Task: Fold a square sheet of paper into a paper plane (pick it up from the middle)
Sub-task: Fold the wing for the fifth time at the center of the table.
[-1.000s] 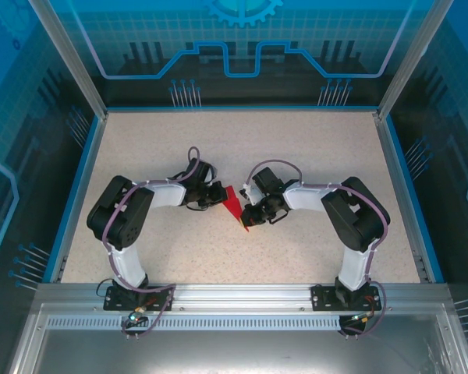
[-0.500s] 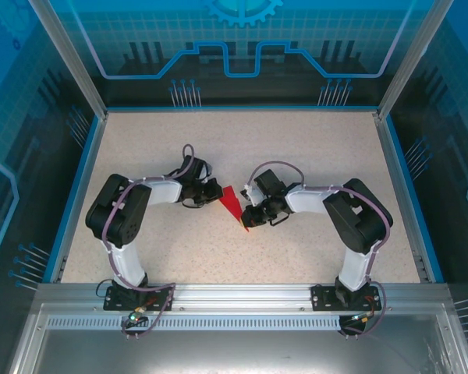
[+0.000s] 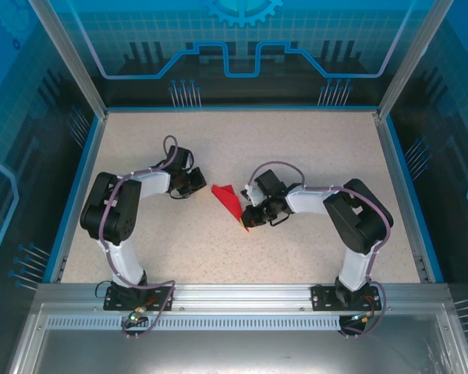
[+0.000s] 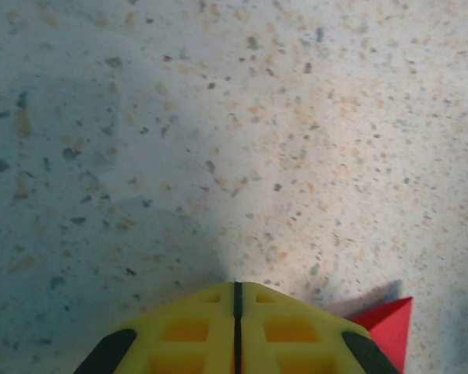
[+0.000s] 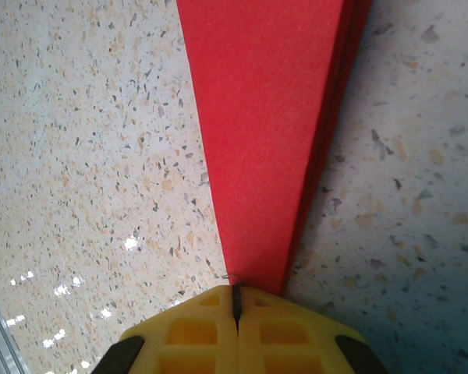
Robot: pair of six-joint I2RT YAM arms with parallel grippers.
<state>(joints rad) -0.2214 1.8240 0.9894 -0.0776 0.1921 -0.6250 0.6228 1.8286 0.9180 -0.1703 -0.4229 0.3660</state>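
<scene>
While the two arms are reaching toward the middle of the speckled surface, we are looking at a red sheet of paper that is lying flat between them, folded into a long narrow wedge. In the top view its wide end is pointing toward the left arm and the far side, and its sharp tip is pointing toward the near edge, beside the right arm.

The right pincer is sitting over that sharp end. In the right wrist view its yellow fingers are pressing together with no gap showing, and the paper is narrowing down until it is meeting their tips; stacked layers are showing along its right edge. We cannot tell whether the tip is being pinched between the fingers or lying under them.

The left pincer is hanging near the wide end, apart from the paper. In the left wrist view its fingers are also meeting at a thin seam and gripping nothing, with bare surface ahead and one red corner showing just to the right.
</scene>
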